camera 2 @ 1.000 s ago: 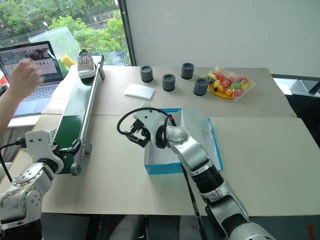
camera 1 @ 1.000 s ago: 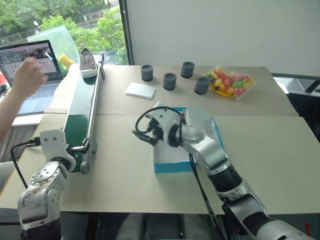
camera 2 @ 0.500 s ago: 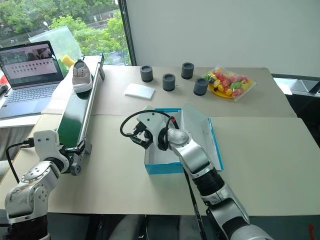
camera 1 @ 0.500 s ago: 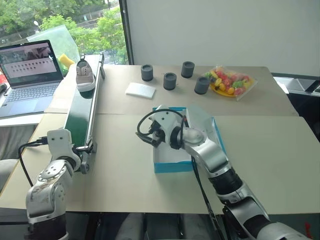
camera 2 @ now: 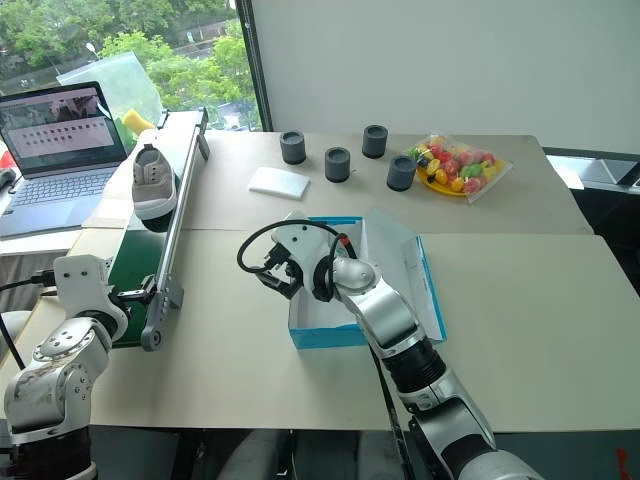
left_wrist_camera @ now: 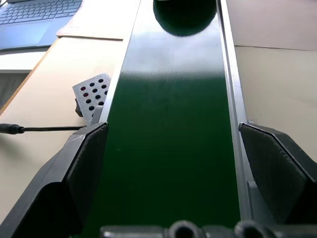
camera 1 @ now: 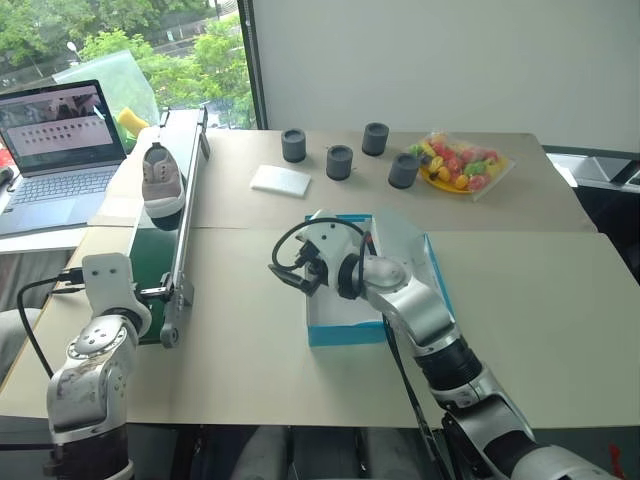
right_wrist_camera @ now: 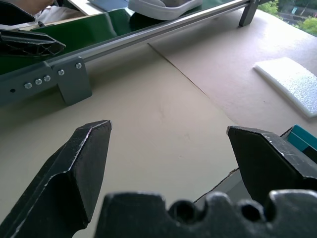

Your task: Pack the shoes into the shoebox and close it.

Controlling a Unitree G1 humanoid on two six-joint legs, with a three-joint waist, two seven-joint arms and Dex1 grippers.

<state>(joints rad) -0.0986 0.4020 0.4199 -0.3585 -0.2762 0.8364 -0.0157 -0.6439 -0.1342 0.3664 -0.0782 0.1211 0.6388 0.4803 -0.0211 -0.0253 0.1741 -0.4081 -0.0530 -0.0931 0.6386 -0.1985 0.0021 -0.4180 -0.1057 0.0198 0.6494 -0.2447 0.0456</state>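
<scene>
Grey-brown low shoe (camera 1: 162, 179) on green conveyor belt (camera 1: 160, 245). Left gripper (left_wrist_camera: 176, 163) wide, straddling belt end. Right gripper (right_wrist_camera: 173, 163) wide, empty, beside open blue cardboard shoebox (camera 1: 352, 322).

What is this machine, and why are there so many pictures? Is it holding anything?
It's a robot with two arms. Two pictures come from cameras in its head, looking down at a table. The other two come from cameras on its wrists. Each arm ends in jaws for grabbing. The left gripper waits, open, at the end of a green conveyor belt, where a shoe rides. The right gripper hangs open beside an open blue shoebox. Neither holds anything. Farther back lie four dark cups, a white pad, a bag of colourful fruit, and a laptop.
</scene>
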